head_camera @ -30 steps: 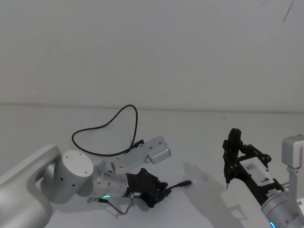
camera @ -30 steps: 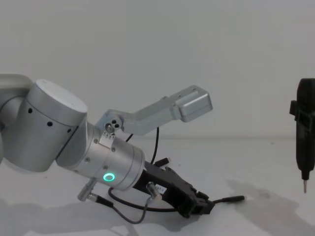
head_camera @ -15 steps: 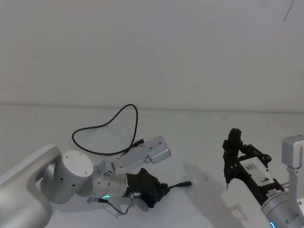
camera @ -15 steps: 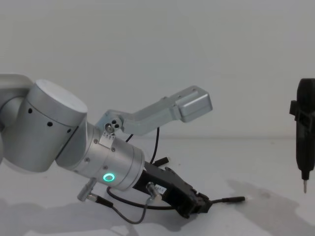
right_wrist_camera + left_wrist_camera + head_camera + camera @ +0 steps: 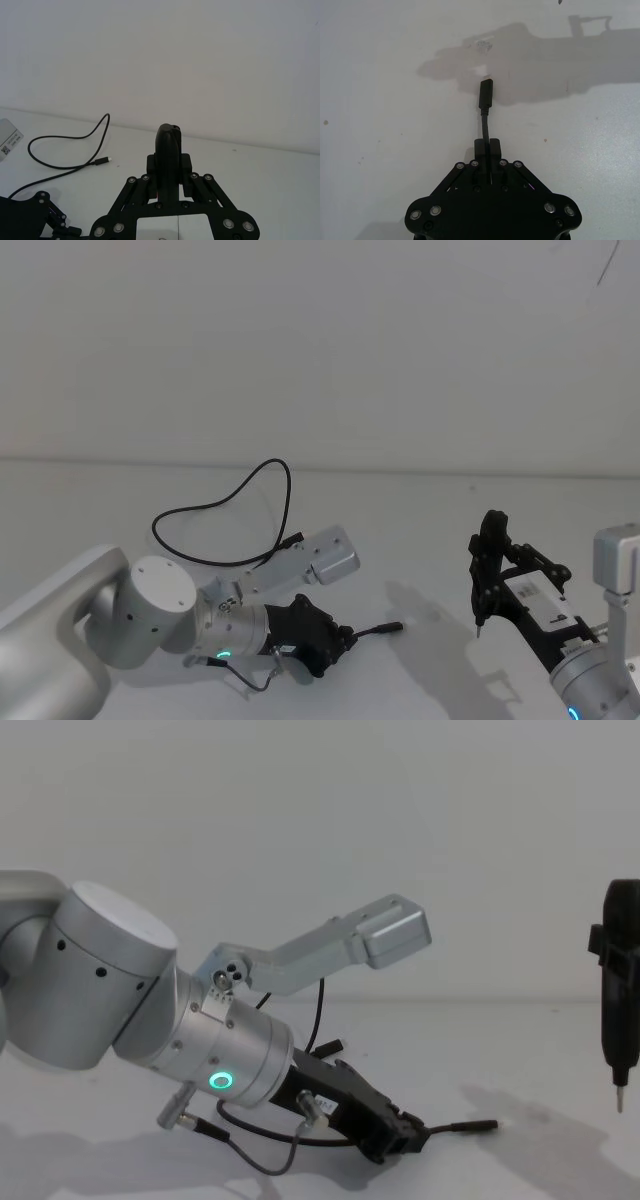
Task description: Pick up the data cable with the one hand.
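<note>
The data cable (image 5: 284, 492) is a thin black cord looping over the white table behind my left arm. One plug end (image 5: 386, 628) lies on the table just past my left gripper (image 5: 343, 639), which is low over the table and shut on the cord right behind that plug. In the left wrist view the fingers (image 5: 481, 148) pinch the cord, and the plug (image 5: 485, 93) points straight ahead. From the chest view the gripper (image 5: 408, 1134) tilts down with the plug (image 5: 477, 1126) sticking out to the right. The cable's other plug (image 5: 104, 160) rests on the table.
My right gripper (image 5: 489, 540) holds a black screwdriver upright at the right, clear of the cable, and appears at the chest view's edge (image 5: 621, 980). A short grey wire (image 5: 262, 1156) hangs under the left wrist. The white table (image 5: 420, 530) ends at a pale wall.
The left gripper has hardly moved, and the held plug end is about where it was. The right arm has not moved.
</note>
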